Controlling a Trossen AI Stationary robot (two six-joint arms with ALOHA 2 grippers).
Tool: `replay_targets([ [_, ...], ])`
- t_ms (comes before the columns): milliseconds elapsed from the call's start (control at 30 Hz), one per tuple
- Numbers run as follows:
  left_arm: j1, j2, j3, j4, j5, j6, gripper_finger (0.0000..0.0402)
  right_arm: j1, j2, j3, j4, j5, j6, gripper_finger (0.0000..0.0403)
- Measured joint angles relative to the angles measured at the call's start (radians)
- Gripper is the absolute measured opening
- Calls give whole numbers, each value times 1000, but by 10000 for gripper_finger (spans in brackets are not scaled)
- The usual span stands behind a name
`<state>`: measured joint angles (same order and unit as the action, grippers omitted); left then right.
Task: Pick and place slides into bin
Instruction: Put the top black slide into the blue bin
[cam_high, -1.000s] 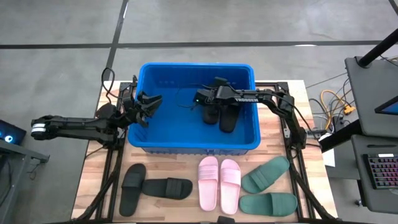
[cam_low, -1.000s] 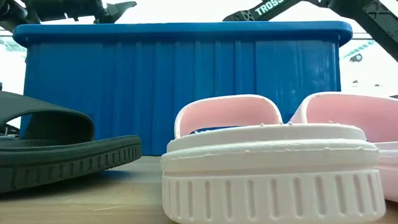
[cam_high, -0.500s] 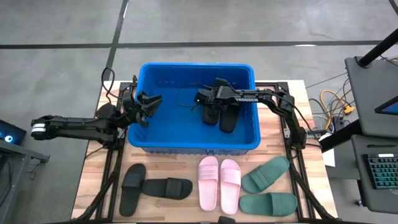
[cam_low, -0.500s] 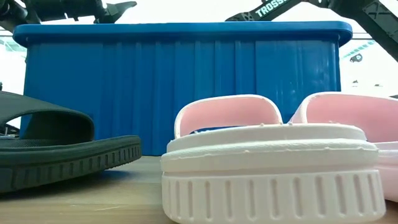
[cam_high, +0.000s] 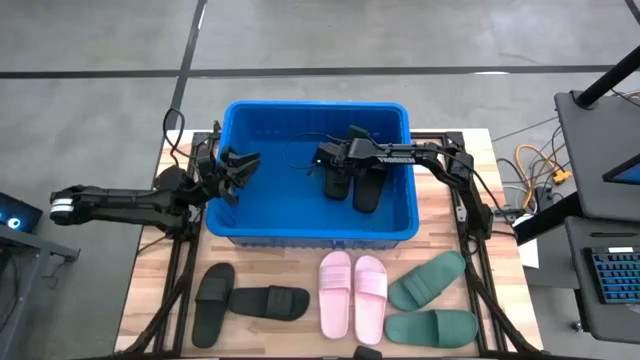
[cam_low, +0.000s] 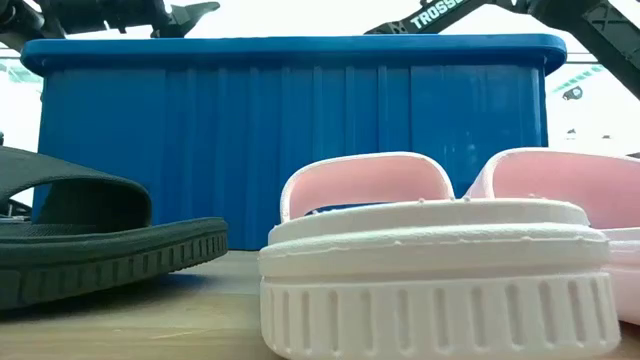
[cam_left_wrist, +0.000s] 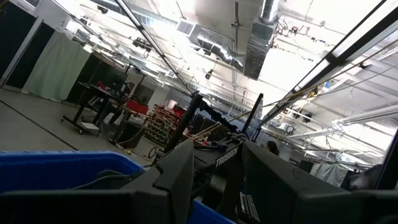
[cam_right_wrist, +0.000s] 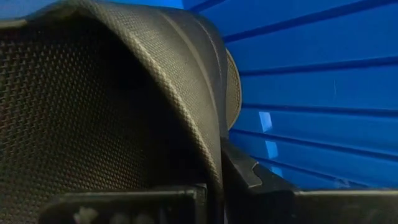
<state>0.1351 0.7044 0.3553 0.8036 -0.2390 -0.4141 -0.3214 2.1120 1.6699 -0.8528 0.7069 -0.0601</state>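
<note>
Slides were split between 2 places when I looked: 2 black ones (cam_high: 352, 185) already sat inside the bin (cam_high: 240, 225), right of its middle, and 6 more waited on the near strip of the table (cam_high: 150, 290).

My right gripper (cam_high: 322, 157) hung inside the bin, over the far end of those 2 black slides. Its wrist view was filled by a black textured strap (cam_right_wrist: 106, 106) pressed close against the fingers, with the bin's ribbed blue wall behind. I judged the gripper was clamped on that slide, not yet let go.

My left gripper (cam_high: 243, 160) hovered at the bin's left rim with its fingers spread and nothing between them.

What mattered for the coming move was the lie of the rest. The black pair (cam_high: 245, 298) lay near-left, one slide pointing near-to-far, the other lying left-to-right. The pink pair (cam_high: 352, 293) sat in the middle with long axes near-to-far. The green pair (cam_high: 432, 300) lay near-right, angled mostly left-to-right.

All 6 lay nearer than the bin, so either arm had to reach back over its near wall. I reckoned the left arm was closer to the black pair.
</note>
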Motion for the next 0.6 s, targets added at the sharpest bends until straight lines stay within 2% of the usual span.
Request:
replay_targets([
  [167, 0, 0, 0, 0, 1, 0, 125, 0, 0, 0, 2, 0, -1, 27],
  [600, 0, 0, 0, 0, 10, 0, 125, 0, 0, 0, -3, -4, -1, 105],
])
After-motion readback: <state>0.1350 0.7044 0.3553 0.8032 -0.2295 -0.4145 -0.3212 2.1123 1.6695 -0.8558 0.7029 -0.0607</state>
